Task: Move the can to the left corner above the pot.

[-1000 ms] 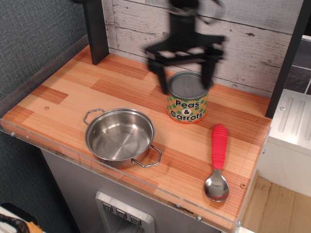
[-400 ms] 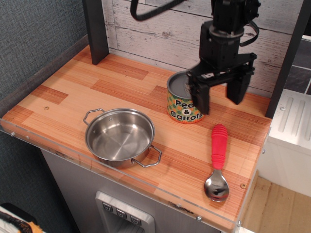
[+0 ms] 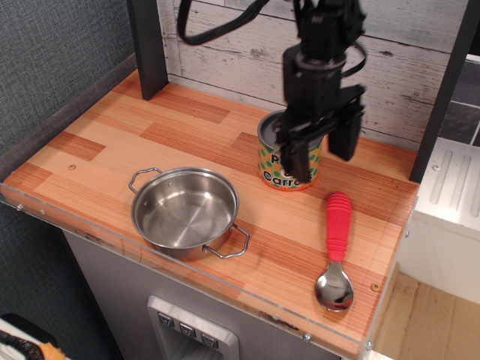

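— Since the earlier frames the black two-fingered gripper (image 3: 319,146) had swung from over the can out to the right, then back left, so that it hung in front of the can's right half.

— And the setting, largest thing first?

— A striped orange-brown wooden tabletop (image 3: 112,142), with its left corner (image 3: 139,94) bare beside the dark post (image 3: 146,45). Then the shallow shiny steel pot (image 3: 186,211) near the front edge, the short tin can with a grey lid and green-orange label (image 3: 279,159) well apart from it toward the back wall, and a red-handled metal spoon (image 3: 335,251) to the can's right.

— Had the gripper taken hold?

— No. Its fingers stood wide apart and gripped nothing; one finger covered the label, the other hung just beside the can.

— How would the can handle?

— Likely light and rigid, with a smooth, slippery wall. Straddling the cylinder across its middle looked safest.
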`<state>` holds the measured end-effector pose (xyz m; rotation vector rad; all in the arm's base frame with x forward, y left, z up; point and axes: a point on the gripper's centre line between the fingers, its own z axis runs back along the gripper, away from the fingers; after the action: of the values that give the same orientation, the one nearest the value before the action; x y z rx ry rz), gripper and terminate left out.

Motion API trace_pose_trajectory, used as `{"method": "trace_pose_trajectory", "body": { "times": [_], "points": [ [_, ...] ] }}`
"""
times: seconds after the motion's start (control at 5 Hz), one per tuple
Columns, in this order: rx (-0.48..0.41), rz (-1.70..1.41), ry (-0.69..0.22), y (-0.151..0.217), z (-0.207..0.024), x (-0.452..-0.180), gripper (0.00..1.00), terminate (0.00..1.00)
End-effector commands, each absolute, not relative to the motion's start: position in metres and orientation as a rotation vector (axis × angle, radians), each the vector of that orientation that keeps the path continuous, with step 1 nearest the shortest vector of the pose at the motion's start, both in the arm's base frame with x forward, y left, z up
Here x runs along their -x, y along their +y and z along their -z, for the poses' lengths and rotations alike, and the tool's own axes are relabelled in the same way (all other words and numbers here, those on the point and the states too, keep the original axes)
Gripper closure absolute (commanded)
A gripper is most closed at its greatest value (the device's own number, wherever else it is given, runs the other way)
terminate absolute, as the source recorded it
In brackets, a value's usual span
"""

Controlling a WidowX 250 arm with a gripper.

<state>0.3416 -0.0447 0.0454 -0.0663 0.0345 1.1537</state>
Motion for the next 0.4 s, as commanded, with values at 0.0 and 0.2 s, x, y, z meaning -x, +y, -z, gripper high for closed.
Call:
{"method": "trace_pose_trajectory", "body": {
  "times": [0.0, 0.2],
  "points": [
    [0.101, -1.240, -0.015, -0.002, -0.059, -0.358, 0.00, 0.00],
    [0.095, -1.284, -0.038, 0.025, -0.064, -0.362, 0.00, 0.00]
  ]
}}
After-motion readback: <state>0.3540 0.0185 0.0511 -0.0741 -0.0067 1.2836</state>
